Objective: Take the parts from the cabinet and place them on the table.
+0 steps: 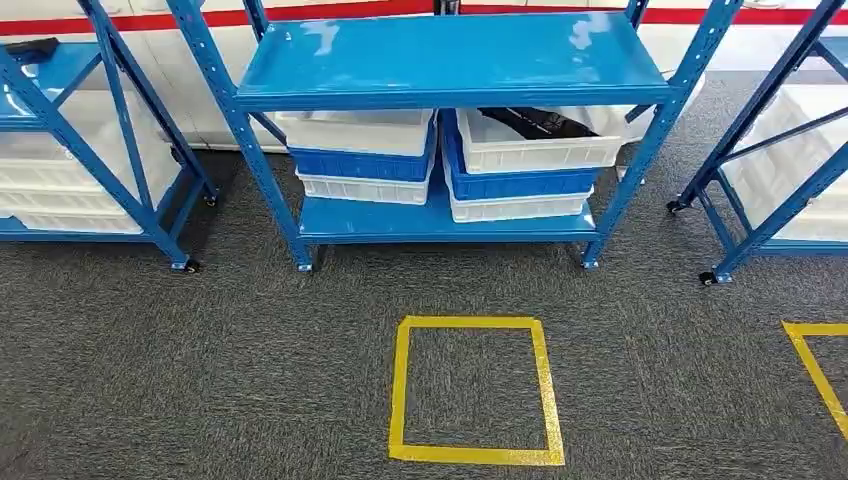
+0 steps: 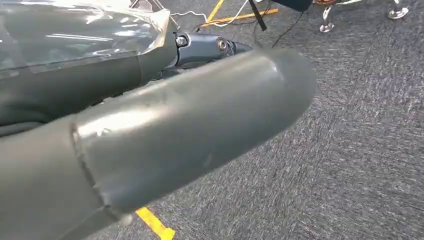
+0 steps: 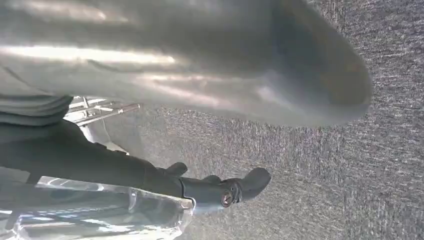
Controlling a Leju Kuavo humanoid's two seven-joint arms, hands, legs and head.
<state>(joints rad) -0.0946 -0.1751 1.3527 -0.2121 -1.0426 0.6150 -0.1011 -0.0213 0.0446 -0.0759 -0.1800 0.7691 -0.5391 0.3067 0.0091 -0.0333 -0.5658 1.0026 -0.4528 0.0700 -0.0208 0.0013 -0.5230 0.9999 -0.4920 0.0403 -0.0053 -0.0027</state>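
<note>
The blue metal cabinet [image 1: 450, 60] stands ahead on the grey carpet, its upper shelf bare. On its lower shelf sit two stacks of white and blue bins. The top white bin on the right [image 1: 545, 150] holds dark parts [image 1: 545, 122]; the top white bin on the left [image 1: 355, 130] shows no contents from here. My left hand [image 2: 150, 105] hangs over the carpet, thick grey thumb apart from the dark fingers [image 2: 205, 47], nothing between them. My right hand [image 3: 165, 75] hangs the same way, its dark fingers [image 3: 215, 187] stretched out and holding nothing. Clear shiny film lies along both hands.
A yellow tape square [image 1: 475, 390] marks the carpet in front of the cabinet, and part of another [image 1: 815, 360] lies to the right. Similar blue racks with white bins stand at left [image 1: 90, 170] and right [image 1: 790, 160]. Cables and a yellow line [image 2: 240, 15] lie on the floor.
</note>
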